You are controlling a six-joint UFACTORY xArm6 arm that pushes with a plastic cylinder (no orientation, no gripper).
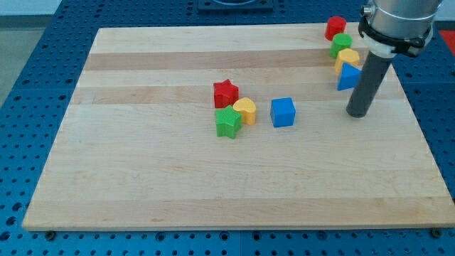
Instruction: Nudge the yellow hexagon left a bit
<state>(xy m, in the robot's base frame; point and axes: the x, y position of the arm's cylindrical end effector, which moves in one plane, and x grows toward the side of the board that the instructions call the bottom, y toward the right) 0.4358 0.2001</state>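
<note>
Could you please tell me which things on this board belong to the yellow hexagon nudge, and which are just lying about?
In the job:
- yellow hexagon
- my tip, below and to its right

Lying about:
- red block
- green block
- blue triangle
- red star
- yellow heart
- green star
- blue cube

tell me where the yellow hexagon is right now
The yellow hexagon sits near the view's top right, in a column between the green block above and the blue block below, just left of my tip's rod.
</note>
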